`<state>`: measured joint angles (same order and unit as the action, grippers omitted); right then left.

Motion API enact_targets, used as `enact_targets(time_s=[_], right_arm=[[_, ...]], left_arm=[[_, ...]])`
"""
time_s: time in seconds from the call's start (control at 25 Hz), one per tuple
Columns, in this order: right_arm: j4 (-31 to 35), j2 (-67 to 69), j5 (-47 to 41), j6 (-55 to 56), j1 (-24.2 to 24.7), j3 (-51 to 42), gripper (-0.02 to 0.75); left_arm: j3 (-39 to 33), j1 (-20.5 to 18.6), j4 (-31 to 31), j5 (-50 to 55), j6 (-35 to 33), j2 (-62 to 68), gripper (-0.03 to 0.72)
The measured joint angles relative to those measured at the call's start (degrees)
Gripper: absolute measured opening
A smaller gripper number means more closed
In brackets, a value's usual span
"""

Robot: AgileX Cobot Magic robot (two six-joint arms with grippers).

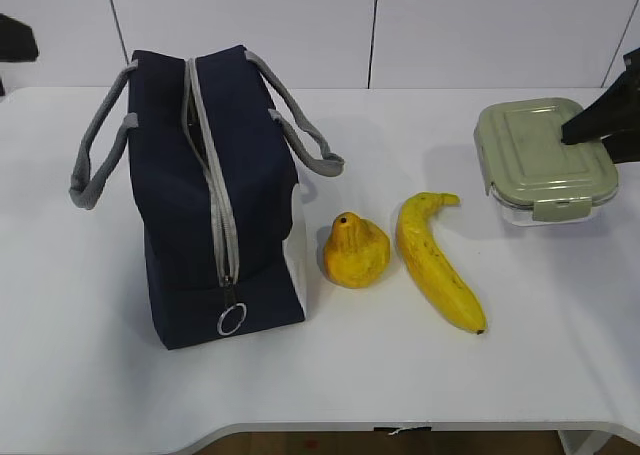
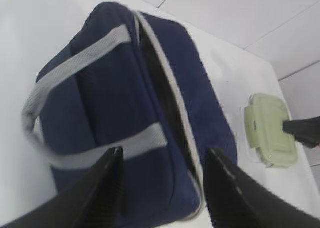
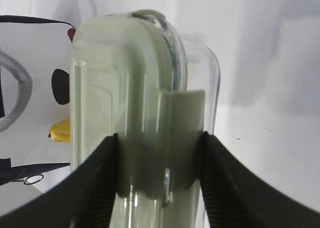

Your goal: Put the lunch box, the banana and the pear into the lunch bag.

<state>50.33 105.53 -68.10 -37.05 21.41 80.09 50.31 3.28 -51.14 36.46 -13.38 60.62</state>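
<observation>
The right end effector (image 3: 160, 178) clamps its ribbed black fingers on the glass lunch box (image 1: 545, 160) by its smooth sage lid. The left end effector (image 2: 162, 188) hangs open above the boxy navy fabric lunch bag (image 1: 215, 190). A squat pear (image 1: 355, 250) and curved banana (image 1: 435, 260) lie between on the white table (image 1: 400, 375).

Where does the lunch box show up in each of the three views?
Exterior view: the lunch box sits at the right, behind the banana, the right gripper's dark fingers over its far right edge.
Left wrist view: small, at the right edge, beyond the lunch bag.
Right wrist view: fills the centre, its side clip between the right gripper fingers.
Shared landmark: the sage-green lid.
</observation>
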Motion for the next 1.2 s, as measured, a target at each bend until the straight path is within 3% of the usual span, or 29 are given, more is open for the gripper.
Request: enact_targets(time_s=[0.44, 0.76, 1.2], right_arm=[[0.0, 0.0, 0.0, 0.1, 0.0, 0.0, 0.375], [0.12, 0.0, 0.0, 0.1, -0.07, 0.0, 0.375], [0.02, 0.0, 0.0, 0.1, -0.07, 0.0, 0.375]], left_arm=[[8.52, 0.22, -3.53, 0.68, -3.59, 13.36, 0.407], [9.24, 7.95, -3.66, -5.53, -4.71, 18.9, 0.411], [9.24, 8.7, -0.87, -9.23, -4.85, 21.1, 0.412]])
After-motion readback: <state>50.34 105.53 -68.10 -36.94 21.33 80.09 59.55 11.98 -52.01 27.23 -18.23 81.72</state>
